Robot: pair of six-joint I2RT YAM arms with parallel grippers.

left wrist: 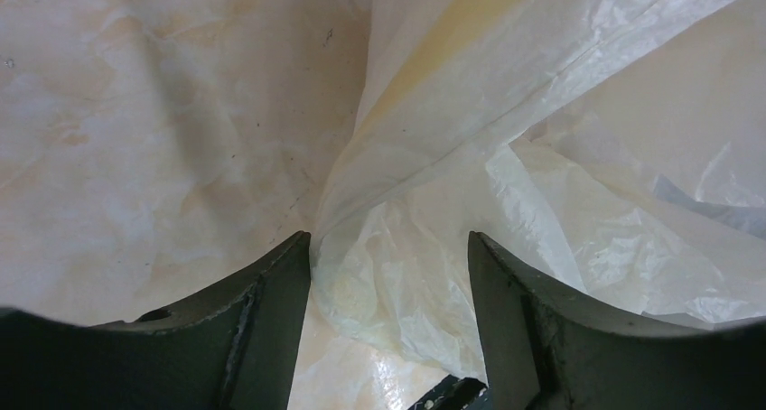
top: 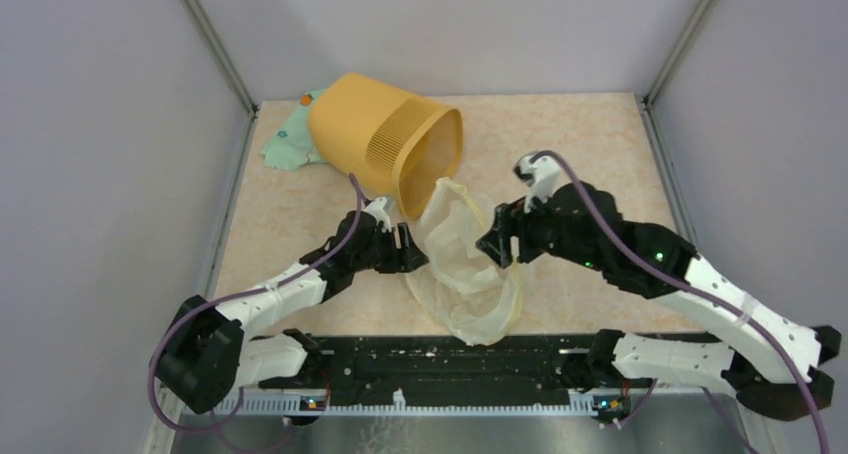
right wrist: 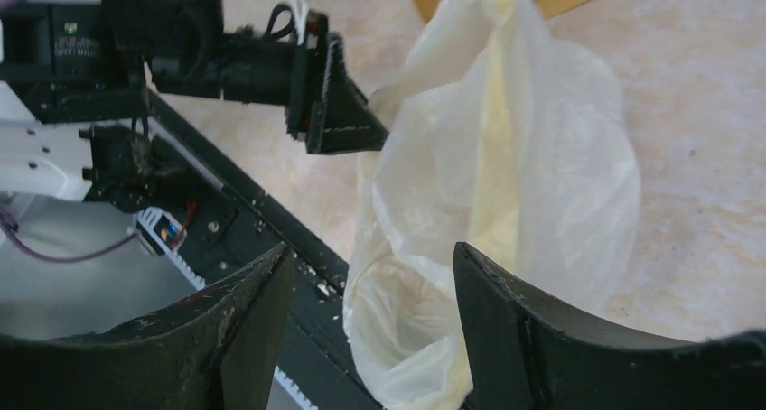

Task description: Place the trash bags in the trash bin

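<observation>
The orange-yellow trash bin [top: 385,142] lies on its side at the back, its mouth facing the front right. The cream translucent trash bag [top: 465,264] lies spread on the table from the bin's mouth to the front rail; it also shows in the left wrist view [left wrist: 506,157] and in the right wrist view [right wrist: 506,184]. My left gripper [top: 418,252] is open at the bag's left edge, with bag plastic between its jaws [left wrist: 388,274]. My right gripper [top: 492,246] is open at the bag's right side, above the plastic [right wrist: 372,274].
A mint-green patterned cloth [top: 292,144] lies behind the bin at the back left. Grey walls enclose the table on three sides. The black base rail [top: 450,359] runs along the near edge, and the bag's lower end touches it.
</observation>
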